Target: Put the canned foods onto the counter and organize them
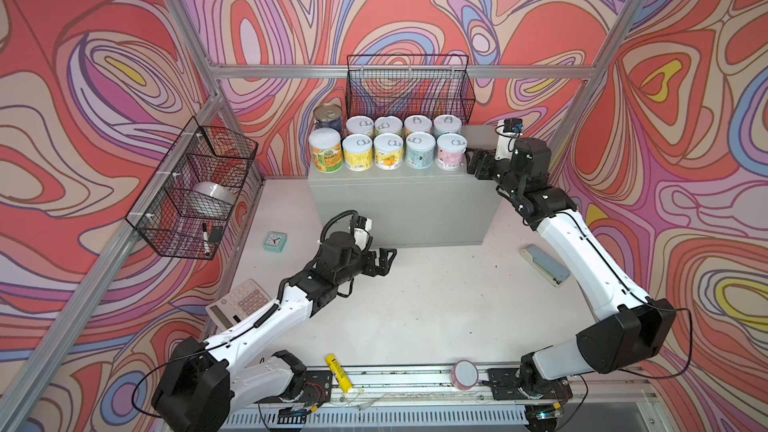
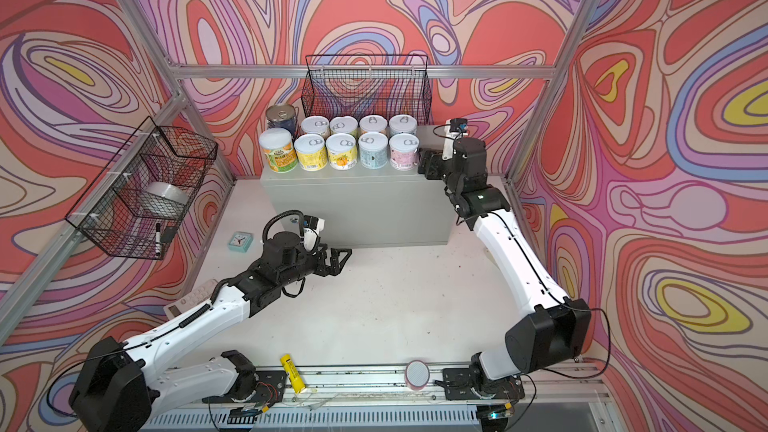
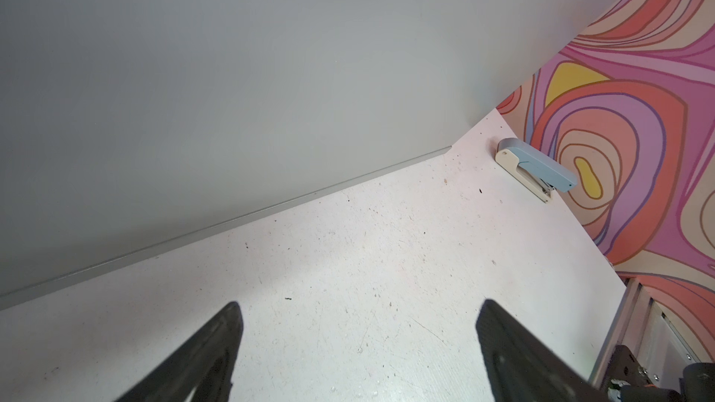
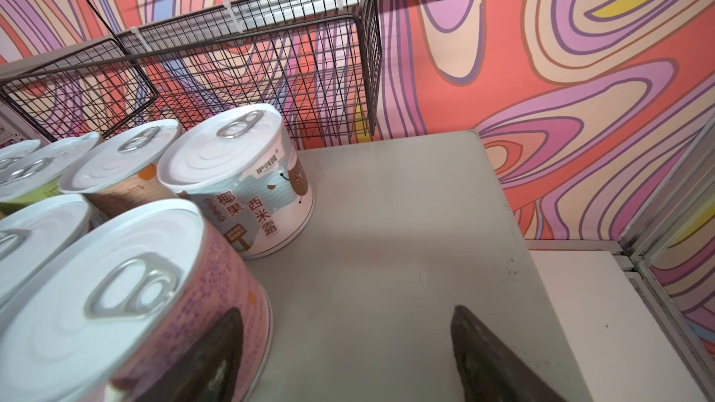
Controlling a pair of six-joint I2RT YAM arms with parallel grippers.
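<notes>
Right gripper (image 4: 346,313) gapes, seemingly touching pink can (image 4: 116,284).

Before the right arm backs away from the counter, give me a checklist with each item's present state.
1. All ten canned foods on the counter: ok, two rows of five.
2. Every can upright: ok.
3. Right gripper open and empty: ok.
4. Right fingers clear of the pink-label can: cannot tell; one sits right at its side.
5. Left gripper open and empty, low over the table in front of the counter: ok.
</notes>
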